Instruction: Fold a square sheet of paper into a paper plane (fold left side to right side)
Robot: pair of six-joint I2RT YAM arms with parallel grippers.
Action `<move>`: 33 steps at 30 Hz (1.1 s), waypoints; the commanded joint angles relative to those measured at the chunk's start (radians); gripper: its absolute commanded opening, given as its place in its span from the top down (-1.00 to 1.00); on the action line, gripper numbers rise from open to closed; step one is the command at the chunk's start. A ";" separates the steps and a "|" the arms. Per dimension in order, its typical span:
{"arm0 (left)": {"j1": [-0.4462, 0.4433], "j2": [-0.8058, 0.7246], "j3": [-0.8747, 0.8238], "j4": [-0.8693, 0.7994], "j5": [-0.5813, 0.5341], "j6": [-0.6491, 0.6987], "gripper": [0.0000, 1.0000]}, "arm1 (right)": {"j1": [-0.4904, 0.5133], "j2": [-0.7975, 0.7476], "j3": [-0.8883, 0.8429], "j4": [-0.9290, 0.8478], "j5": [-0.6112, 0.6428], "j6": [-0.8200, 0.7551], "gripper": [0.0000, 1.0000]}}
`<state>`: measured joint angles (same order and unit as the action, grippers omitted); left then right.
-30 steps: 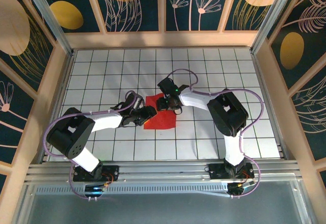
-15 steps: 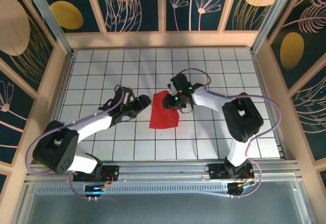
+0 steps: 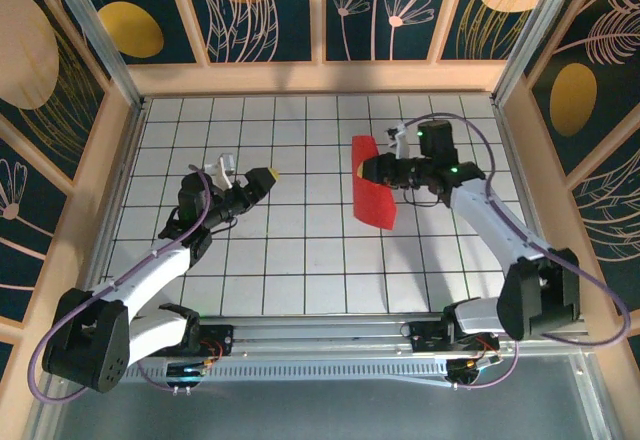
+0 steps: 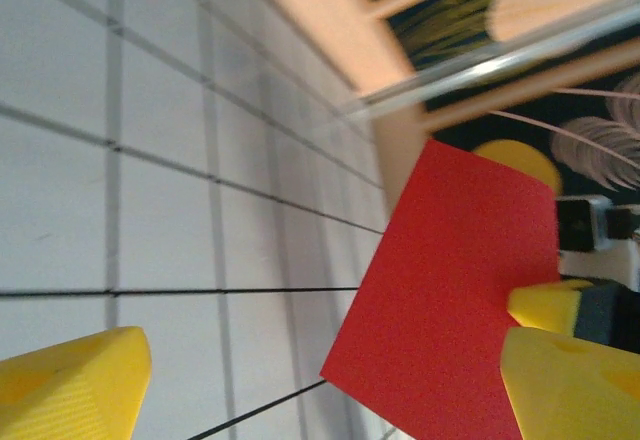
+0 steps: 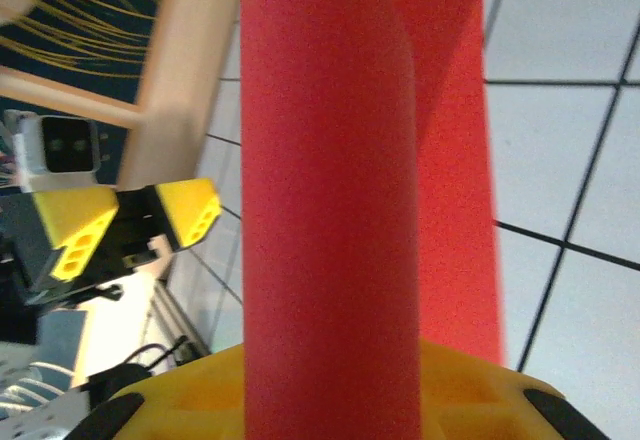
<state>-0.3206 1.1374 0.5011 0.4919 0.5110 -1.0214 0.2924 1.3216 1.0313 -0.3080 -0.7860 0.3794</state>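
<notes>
Square sheet of paper [image 3: 378, 205] is pinched in the closed right hand [image 3: 374, 172] and held up on edge over the right half of the surface [image 3: 300, 280], nearer the far edge; it curls into a roll at the grip instead of lying flat. Left hand [image 3: 255, 182] is spread wide and empty over the left half, well apart from the sheet. Risks: a one-point pinch on thin paper could let it swing, slip, or take a stray crease or tear. If laid down curled, edges likely won't line up for the left-to-right fold, with no second hand near to pin it.
</notes>
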 commanded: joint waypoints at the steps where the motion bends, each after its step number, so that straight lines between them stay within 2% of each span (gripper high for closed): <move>1: 0.003 0.020 0.018 0.235 0.153 0.010 -0.81 | -0.024 -0.069 -0.005 -0.021 -0.153 0.002 0.45; 6: -0.017 0.113 0.086 0.413 0.266 -0.046 -0.81 | -0.023 -0.132 -0.008 0.113 -0.265 0.131 0.46; 12: -0.106 0.194 0.224 0.355 0.325 0.059 -0.81 | 0.009 -0.179 -0.025 0.336 -0.329 0.318 0.47; 20: -0.178 0.287 0.317 0.376 0.369 0.070 -0.82 | 0.090 -0.136 0.011 0.357 -0.324 0.333 0.48; 25: -0.186 0.297 0.336 0.372 0.392 0.071 -0.80 | 0.099 -0.121 0.007 0.368 -0.314 0.324 0.48; 26: -0.186 0.295 0.335 0.372 0.395 0.071 -0.73 | 0.098 -0.118 0.006 0.355 -0.306 0.311 0.48; 27: -0.186 0.293 0.336 0.375 0.406 0.070 -0.57 | 0.097 -0.114 0.007 0.337 -0.298 0.295 0.48; 30: -0.186 0.287 0.342 0.358 0.418 0.080 0.14 | 0.094 -0.096 0.012 0.266 -0.263 0.237 0.47; 33: -0.186 0.267 0.344 0.274 0.388 0.132 0.71 | 0.078 -0.087 0.020 0.204 -0.234 0.184 0.47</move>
<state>-0.5034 1.4311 0.8162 0.7952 0.8890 -0.9501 0.3847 1.2221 1.0210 -0.0322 -1.0523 0.6357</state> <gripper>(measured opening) 0.191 0.266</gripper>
